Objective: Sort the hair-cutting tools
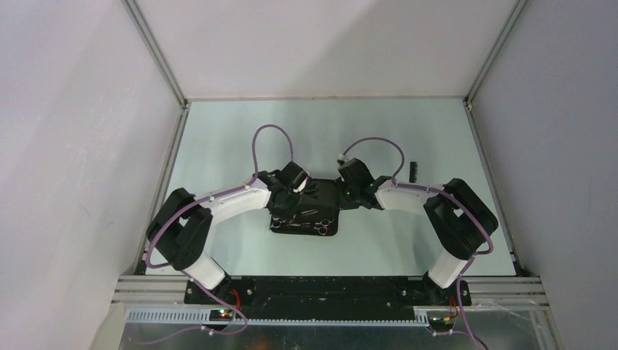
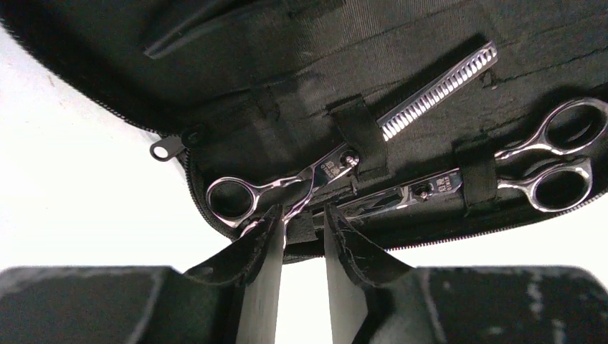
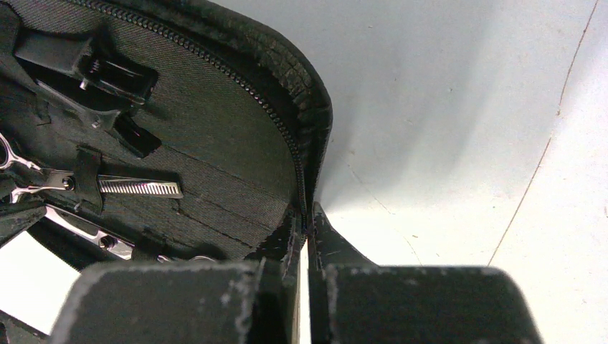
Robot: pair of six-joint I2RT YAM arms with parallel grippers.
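The black zip case [image 1: 304, 213] lies open between both arms. Strapped inside it are toothed silver scissors [image 2: 301, 175] with a ring handle at the near edge, and a second pair of silver scissors [image 2: 552, 168] to the right. My left gripper [image 2: 302, 215] stands narrowly open. Its fingertips [image 2: 272, 226] straddle a small black strap and the toothed scissors' handle shank. My right gripper [image 3: 307, 218] is shut on the case's zipper rim [image 3: 305, 165]. Black clips [image 3: 107, 72] sit in the case's upper part. The toothed blade [image 3: 140, 188] also shows in the right wrist view.
A small slim black item [image 1: 413, 171] lies alone on the pale table [image 1: 240, 138], right of the case. Metal frame rails [image 1: 157, 65] and grey walls enclose the table. The zip pull [image 2: 165, 148] hangs at the case's left edge.
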